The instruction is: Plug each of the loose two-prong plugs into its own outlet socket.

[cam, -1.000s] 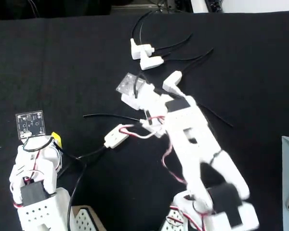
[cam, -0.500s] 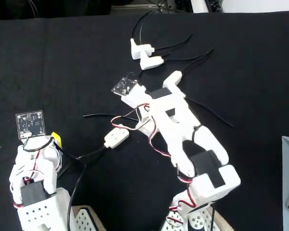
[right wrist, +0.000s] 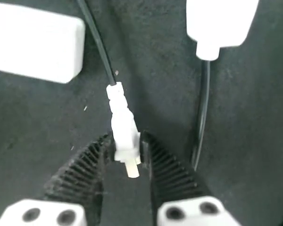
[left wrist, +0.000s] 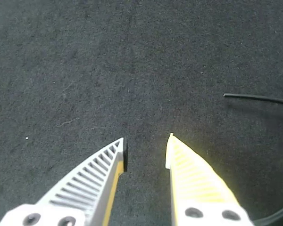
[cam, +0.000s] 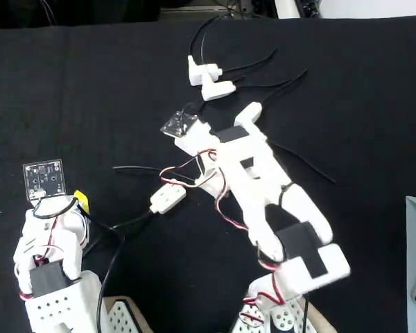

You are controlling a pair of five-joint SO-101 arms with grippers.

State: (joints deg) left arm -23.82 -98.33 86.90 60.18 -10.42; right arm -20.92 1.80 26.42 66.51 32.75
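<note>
- Two-prong plug (right wrist: 124, 134), small and white on a black cord (right wrist: 96, 42), is clamped between the dark fingers of the right pincer (right wrist: 127, 143), prongs pointing back toward the wrist.
- Beyond it on the black tabletop (cam: 90, 83) lie a white block (right wrist: 35, 42) just beside the cord and a corded white connector (right wrist: 220, 21).
- From above, the right arm (cam: 263, 187) stretches from the near edge to mid-tabletop; a white inline piece (cam: 168, 198) lies near it on its own cable.
- Left pincer (left wrist: 146, 141) hangs over bare tabletop, fingers moderately apart, holding nothing; a thin black wire (left wrist: 257, 98) lies off to one side.
</note>
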